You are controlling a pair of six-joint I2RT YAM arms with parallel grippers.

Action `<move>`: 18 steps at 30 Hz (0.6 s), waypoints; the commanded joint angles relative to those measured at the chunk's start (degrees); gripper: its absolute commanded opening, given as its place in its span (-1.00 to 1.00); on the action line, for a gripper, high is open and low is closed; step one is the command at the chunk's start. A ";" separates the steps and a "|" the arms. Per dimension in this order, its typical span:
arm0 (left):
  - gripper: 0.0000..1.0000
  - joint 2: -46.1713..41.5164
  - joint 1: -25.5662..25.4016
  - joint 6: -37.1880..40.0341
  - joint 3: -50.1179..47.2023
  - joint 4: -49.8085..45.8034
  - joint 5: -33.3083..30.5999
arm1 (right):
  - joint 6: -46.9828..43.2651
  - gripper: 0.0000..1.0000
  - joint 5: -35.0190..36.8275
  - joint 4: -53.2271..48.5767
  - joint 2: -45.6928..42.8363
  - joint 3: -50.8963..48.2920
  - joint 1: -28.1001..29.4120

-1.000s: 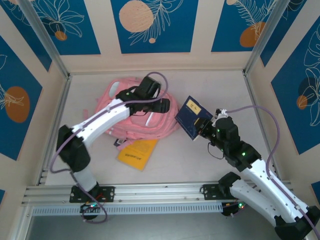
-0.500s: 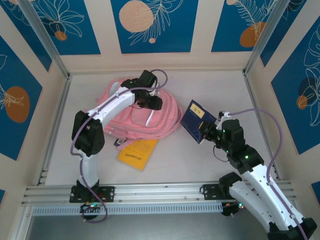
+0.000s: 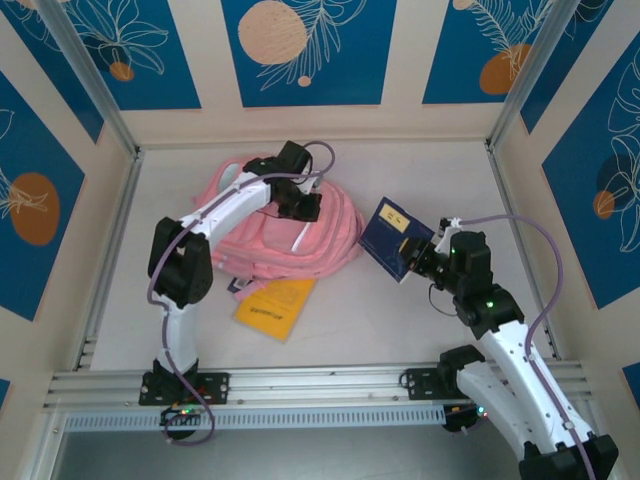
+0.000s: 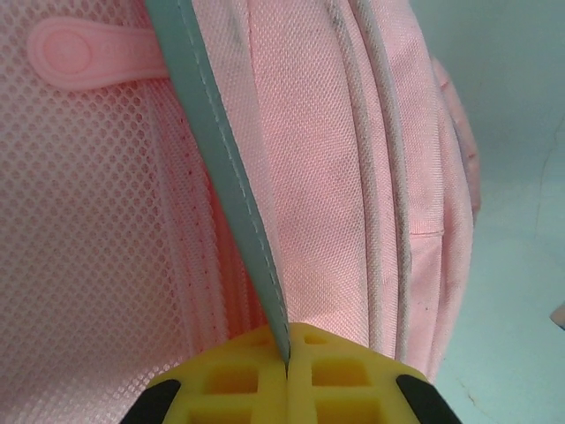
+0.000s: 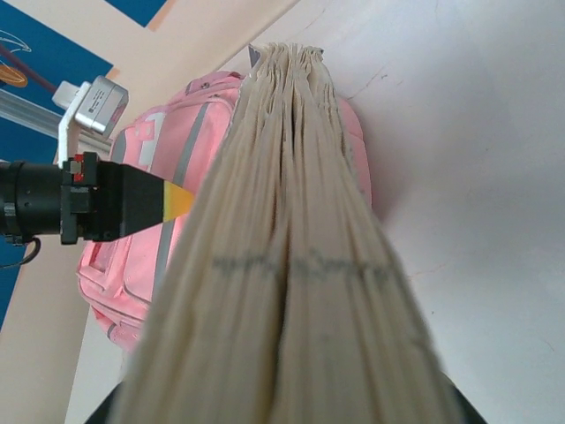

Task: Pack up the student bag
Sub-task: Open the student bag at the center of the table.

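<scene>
The pink backpack (image 3: 262, 232) lies flat on the table (image 3: 400, 330), directly under the left gripper (image 4: 288, 362) and off to the left of the right gripper (image 3: 424, 258), with a gap of bare table between. The left gripper's yellow pads are pressed together on a thin grey strip (image 4: 216, 146) of the backpack, which rises out of the pinch and runs away from the gripper across the pink fabric. To the left of that strip is a pink mesh panel (image 4: 79, 230), with a rounded pink tab (image 4: 75, 53) at its far end; to the right are woven pink fabric and pale piped seams. The right gripper is clamped on the near edge of a dark blue book (image 3: 388, 230), which it holds tilted above the table, its page edges facing the wrist camera and its far end toward the backpack. A yellow booklet (image 3: 275, 308) lies flat on the table just beside the backpack's near edge, nearer the arm bases than the left gripper and well to the left of the right gripper.
</scene>
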 commanded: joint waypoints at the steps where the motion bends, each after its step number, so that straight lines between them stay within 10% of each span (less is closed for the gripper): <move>1: -1.00 -6.36 0.63 1.47 4.35 -2.60 3.20 | -0.84 -1.00 -2.79 3.40 0.81 0.69 -1.25; 18: -1.00 -24.18 1.13 4.09 0.73 -4.29 0.65 | 16.36 -1.00 -21.56 24.59 17.16 0.54 -2.95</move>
